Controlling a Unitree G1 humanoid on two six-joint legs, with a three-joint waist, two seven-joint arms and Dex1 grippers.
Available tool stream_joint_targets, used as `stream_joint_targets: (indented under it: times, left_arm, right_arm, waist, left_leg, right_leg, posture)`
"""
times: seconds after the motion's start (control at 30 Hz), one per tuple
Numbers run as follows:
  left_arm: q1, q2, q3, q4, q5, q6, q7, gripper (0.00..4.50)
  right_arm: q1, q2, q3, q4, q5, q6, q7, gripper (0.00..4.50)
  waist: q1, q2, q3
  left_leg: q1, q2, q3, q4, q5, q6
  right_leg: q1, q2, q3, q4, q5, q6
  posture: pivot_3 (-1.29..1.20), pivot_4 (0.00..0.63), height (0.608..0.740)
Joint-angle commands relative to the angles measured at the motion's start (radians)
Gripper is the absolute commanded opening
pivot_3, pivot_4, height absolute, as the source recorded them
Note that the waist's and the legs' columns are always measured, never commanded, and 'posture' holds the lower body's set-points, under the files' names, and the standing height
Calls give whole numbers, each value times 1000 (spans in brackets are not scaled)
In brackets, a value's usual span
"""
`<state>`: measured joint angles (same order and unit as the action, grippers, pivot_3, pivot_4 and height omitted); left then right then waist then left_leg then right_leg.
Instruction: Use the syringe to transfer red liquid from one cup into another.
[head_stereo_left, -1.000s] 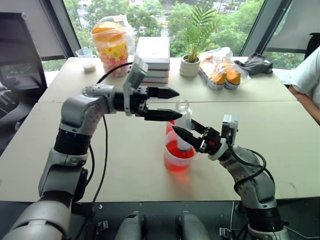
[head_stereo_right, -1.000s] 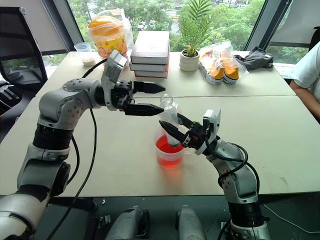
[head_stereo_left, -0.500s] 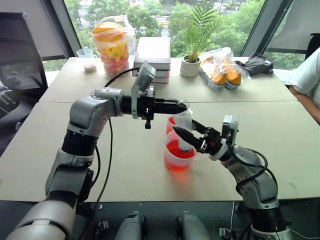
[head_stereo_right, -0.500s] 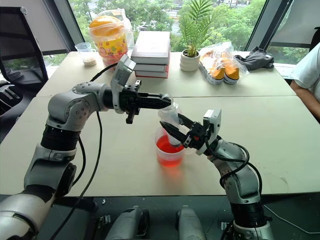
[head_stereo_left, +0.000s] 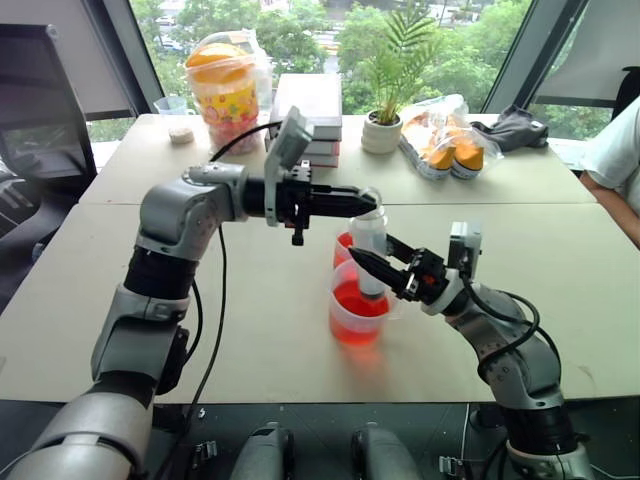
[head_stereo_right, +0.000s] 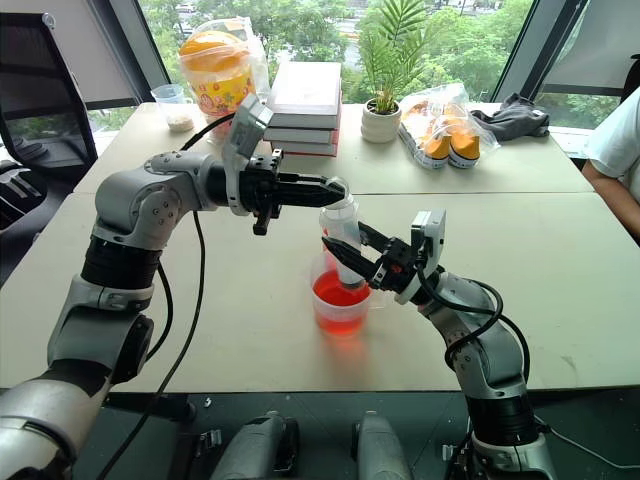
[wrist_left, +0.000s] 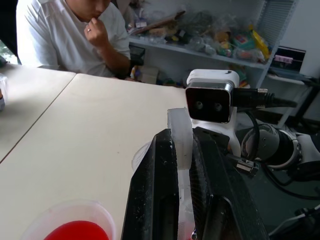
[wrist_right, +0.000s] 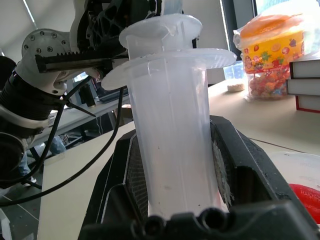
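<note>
Midway along the tabletop's (head_stereo_left: 250, 300) near edge, right fingers (head_stereo_left: 383, 268) clamp the syringe (head_stereo_left: 368, 252) in red liquid (head_stereo_left: 356, 300); left fingers (head_stereo_left: 352, 202) pinch its plunger, presumably to lift and draw.

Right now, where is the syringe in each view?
Left eye: syringe centre, upright over the near cup.
Right eye: centre, same pose.
Left wrist: its plunger top between the fingers.
Right wrist: barrel centre, between the fingers.
Shared landmark: the near cup of red liquid.
</note>
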<state>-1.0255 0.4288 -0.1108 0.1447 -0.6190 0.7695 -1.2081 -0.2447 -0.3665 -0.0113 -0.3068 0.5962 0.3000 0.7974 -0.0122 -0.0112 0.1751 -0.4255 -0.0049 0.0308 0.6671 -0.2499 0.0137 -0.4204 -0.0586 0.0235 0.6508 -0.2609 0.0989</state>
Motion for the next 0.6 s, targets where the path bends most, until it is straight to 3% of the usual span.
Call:
stream_joint_targets:
  times: [0.03, 0.6]
  left_arm:
    - [-89, 44, 95, 29, 20, -77, 33, 58]
    - [-120, 78, 98, 103, 35, -132, 2, 58]
  right_arm:
    - [27, -18, 51, 5, 10, 22, 71, 1386]
    - [22, -26, 65, -6, 18, 18, 68, 1386]
  waist:
    - [0, 0, 0]
    - [0, 0, 0]
  left_leg:
    - [0, 0, 0, 0, 0, 0]
    - [0, 0, 0, 0, 0, 0]
  right_leg:
    - [0, 0, 0, 0, 0, 0]
    - [0, 0, 0, 0, 0, 0]
  posture:
    - [0, 150, 740]
    - [0, 150, 740]
